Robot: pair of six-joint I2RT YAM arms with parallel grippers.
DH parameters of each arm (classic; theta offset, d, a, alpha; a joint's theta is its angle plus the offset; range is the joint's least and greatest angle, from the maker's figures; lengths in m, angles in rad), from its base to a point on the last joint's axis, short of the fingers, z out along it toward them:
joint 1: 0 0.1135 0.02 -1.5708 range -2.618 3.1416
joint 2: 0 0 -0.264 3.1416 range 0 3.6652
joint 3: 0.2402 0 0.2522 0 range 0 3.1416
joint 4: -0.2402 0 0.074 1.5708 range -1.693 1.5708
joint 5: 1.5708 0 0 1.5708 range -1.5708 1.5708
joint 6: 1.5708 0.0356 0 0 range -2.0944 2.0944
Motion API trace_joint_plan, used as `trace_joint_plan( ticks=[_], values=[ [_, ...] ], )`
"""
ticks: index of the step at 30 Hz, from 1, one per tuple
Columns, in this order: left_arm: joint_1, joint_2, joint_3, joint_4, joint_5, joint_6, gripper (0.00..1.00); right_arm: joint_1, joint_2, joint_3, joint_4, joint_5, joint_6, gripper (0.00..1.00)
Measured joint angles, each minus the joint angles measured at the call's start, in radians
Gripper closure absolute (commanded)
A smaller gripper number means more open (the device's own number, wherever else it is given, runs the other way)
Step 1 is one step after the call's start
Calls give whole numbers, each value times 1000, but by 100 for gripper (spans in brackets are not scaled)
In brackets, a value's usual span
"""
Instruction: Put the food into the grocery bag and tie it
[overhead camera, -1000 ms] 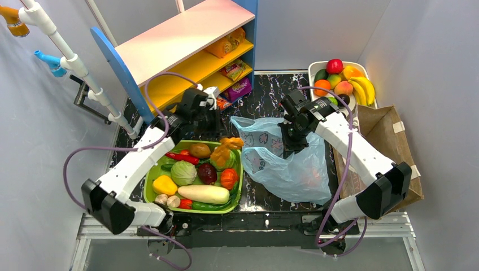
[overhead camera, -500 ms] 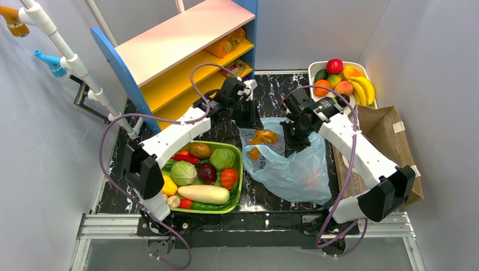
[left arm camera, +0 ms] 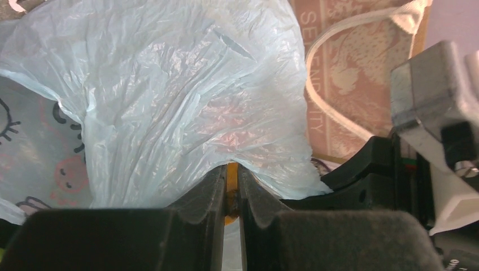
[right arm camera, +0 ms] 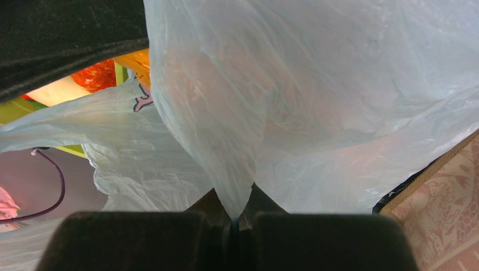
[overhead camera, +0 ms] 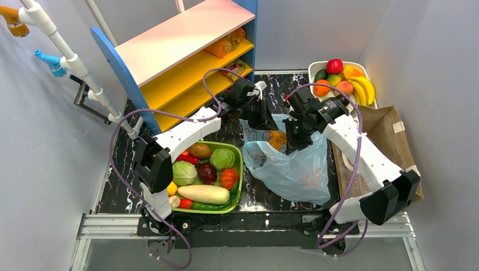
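Bag, from above: the blue plastic bag lies on the black table, between the green tray of vegetables and the brown paper bag.
Left hand, from above: the left hand hangs over the bag's mouth, and the orange food sits right under it, at the opening.
Right hand, from above: the right hand is down on the bag's upper edge, just beside the food.
Left hand, its own camera: the fingers are nearly together, gripping a sliver of the orange food. The crinkled blue plastic bag fills the view beyond, with the brown paper bag behind it.
Right hand, its own camera: the fingers are pressed shut on a fold of the blue plastic bag, which rises taut from them. The green tray's edge shows at the upper left.
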Motion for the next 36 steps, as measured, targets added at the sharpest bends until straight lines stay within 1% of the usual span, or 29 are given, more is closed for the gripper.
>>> trace_joint_plan(
  ticks=[9, 10, 11, 12, 13, 14, 15, 16, 17, 21, 26, 30, 36],
  values=[
    [-11, 2, -8, 66, -10, -158, 100, -11, -26, -2, 30, -3, 11, 99],
    [-13, 2, -12, 71, -10, -171, 98, -13, -32, -2, 34, -5, 14, 99],
    [-14, 4, -13, 77, -9, -185, 88, -13, -40, -2, 38, -6, 17, 99],
    [-15, 10, -13, 84, -5, -198, 73, -14, -45, -3, 41, -8, 19, 99],
    [-15, 16, -13, 90, -1, -208, 51, -14, -53, -8, 51, -9, 22, 99],
    [-15, 26, -13, 97, 7, -219, 39, -16, -61, -16, 59, -9, 23, 99],
    [-15, 34, -14, 103, 18, -219, 30, -18, -67, -22, 62, -10, 23, 99],
    [-16, 47, -14, 112, 31, -236, 8, -19, -72, -31, 67, -12, 24, 99],
    [-18, 60, -15, 116, 44, -248, 3, -20, -77, -39, 72, -13, 24, 99],
    [-22, 100, -24, 114, 78, -276, 2, -26, -85, -56, 86, -19, 27, 99],
    [-26, 110, -24, 98, 94, -267, 2, -30, -97, -74, 106, -24, 27, 99],
    [-27, 110, 27, -5, 77, -206, 3, -33, -114, -84, 109, -25, 27, 99],
    [-25, 100, 180, -193, -13, -70, 8, -36, -167, -94, 116, -27, 26, 99]
  ],
)
